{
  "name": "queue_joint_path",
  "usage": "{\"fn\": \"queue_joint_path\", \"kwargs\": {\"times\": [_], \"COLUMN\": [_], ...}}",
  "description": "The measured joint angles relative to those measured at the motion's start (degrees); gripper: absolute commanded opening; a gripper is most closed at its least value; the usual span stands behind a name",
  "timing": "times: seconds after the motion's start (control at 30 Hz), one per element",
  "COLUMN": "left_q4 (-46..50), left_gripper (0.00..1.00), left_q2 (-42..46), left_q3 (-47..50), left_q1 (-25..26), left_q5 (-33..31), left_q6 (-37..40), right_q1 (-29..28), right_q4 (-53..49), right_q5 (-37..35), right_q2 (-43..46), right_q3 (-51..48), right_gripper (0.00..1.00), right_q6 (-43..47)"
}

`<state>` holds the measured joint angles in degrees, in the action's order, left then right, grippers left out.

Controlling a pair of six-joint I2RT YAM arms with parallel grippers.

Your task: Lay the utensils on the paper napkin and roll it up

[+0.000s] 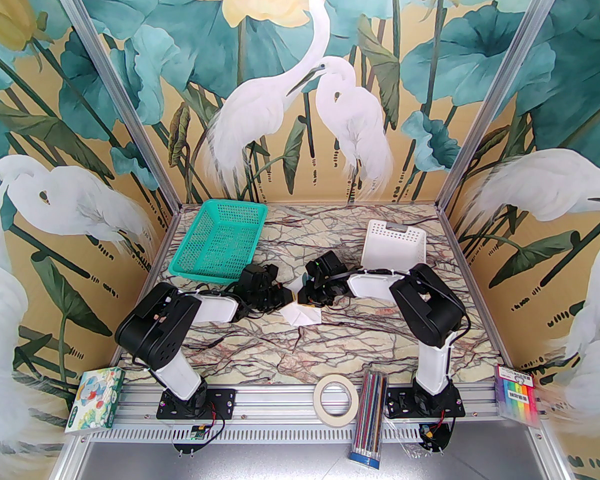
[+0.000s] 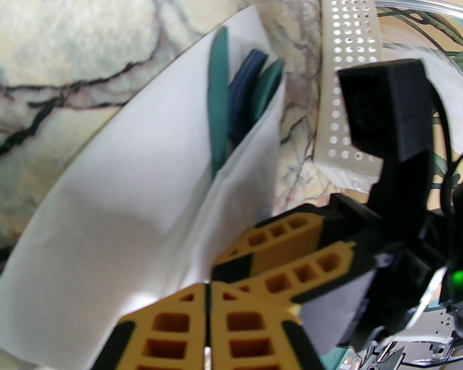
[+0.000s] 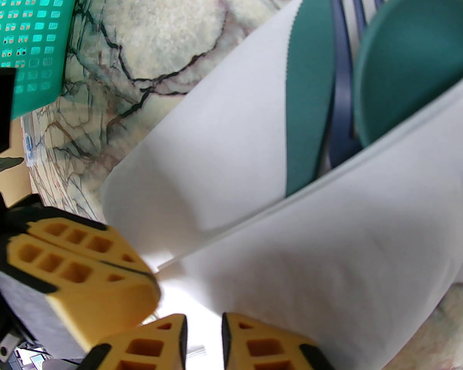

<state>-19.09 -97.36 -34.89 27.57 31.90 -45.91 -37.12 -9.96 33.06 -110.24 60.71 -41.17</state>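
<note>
Left wrist view has the left gripper (image 2: 207, 297) at the bottom with its yellow fingers pressed together, no gap between them, their tips at the near edge of the napkin (image 2: 112, 222); whether any paper is pinched I cannot tell. Just to its right the right gripper (image 3: 203, 322) comes in from the opposite side, tips almost meeting the left ones. In its own wrist view its fingers stand a narrow slot apart with white paper showing through the slot, and I cannot tell if they grip anything. The napkin lies on the marble table (image 2: 61, 33), one flap folded over the handles of the utensils. Three ends stick out of the fold at the far side: a green knife (image 3: 308, 91) with a serrated edge, a dark blue fork (image 3: 341, 71) and a green spoon (image 3: 405, 52), lying side by side and touching. Beyond the napkin, a green basket (image 3: 27, 33) sits at the far left of the table and a white basket (image 2: 347, 71) at the far right, both apart from the napkin. On the near rail lie a tape roll (image 1: 336, 398) and pencils (image 1: 372, 418).
</note>
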Motion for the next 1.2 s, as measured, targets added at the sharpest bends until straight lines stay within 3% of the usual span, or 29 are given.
{"fn": "queue_joint_path", "kwargs": {"times": [0.57, 0.83, 1.2], "left_q4": [4.81, 6.45, 7.74], "left_gripper": [0.09, 0.09, 0.09], "left_q2": [-2.75, -2.73, -2.73], "left_q3": [-3.17, -4.02, -4.66], "left_q1": [1.22, 1.7, 1.99], "left_q5": [-3.19, -4.37, -5.05], "left_q6": [3.85, 5.25, 6.34], "right_q1": [0.09, 3.34, 12.15], "right_q4": [-0.98, -2.01, -4.87], "right_q5": [-0.26, -0.07, 1.81], "right_q2": [0.59, 9.03, 19.69], "right_q3": [0.42, -2.25, -12.74], "right_gripper": [0.27, 0.22, 0.6], "right_q6": [0.04, 0.55, 5.77]}}
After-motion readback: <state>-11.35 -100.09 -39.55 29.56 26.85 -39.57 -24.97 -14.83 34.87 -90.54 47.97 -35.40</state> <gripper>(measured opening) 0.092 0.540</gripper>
